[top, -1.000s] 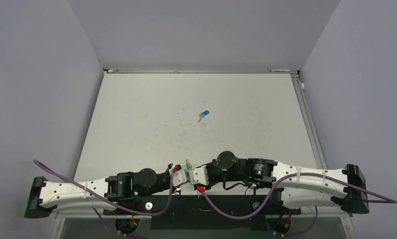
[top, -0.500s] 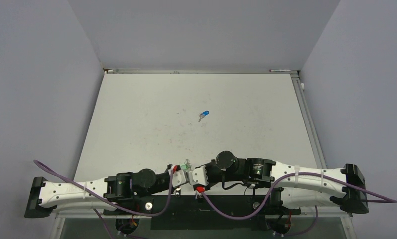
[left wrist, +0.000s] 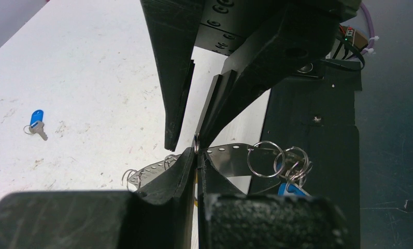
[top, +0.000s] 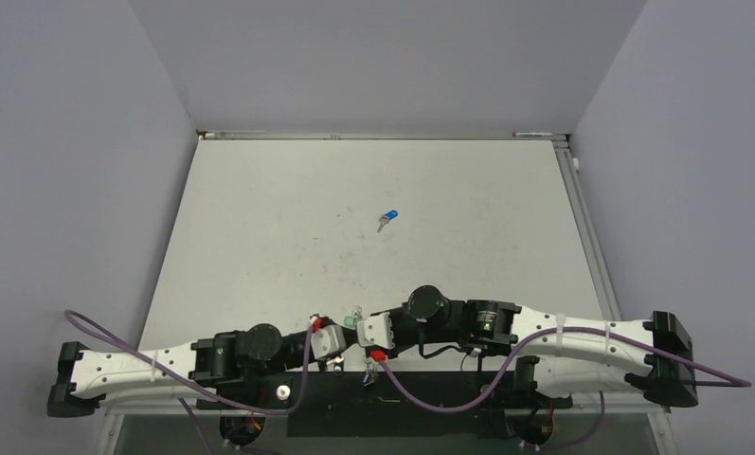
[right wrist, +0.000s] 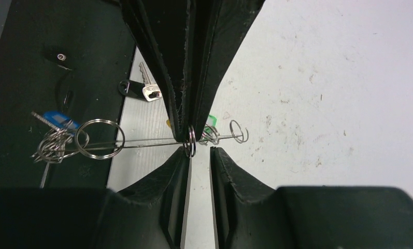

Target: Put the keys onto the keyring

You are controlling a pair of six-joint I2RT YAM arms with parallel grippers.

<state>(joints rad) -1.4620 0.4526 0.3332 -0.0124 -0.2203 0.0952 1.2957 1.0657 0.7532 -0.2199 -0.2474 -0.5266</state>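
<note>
The keyring [right wrist: 142, 142] is a thin grey metal band, edge-on in the right wrist view and perforated [left wrist: 230, 155] in the left wrist view. My left gripper [left wrist: 196, 154] is shut on it, with a small split ring [right wrist: 189, 142] right at its tips. Facing it tip to tip, my right gripper [right wrist: 199, 151] stands open beside that ring, holding nothing. Both meet at the table's near edge [top: 350, 334]. A blue-tagged key [right wrist: 59, 120] hangs with larger rings [right wrist: 99, 138] on the band. A green key [right wrist: 210, 121] shows behind the left fingers. A loose blue key [top: 387, 218] lies mid-table.
A silver key with a black head [right wrist: 147, 88] lies at the table's near edge beside the black base plate [top: 430, 389]. Purple cables [top: 421, 403] loop over both arms. Grey walls close in the table on three sides.
My right gripper's jaws have parted off the small split ring. The left arm has shifted slightly left, still shut on the keyring.
</note>
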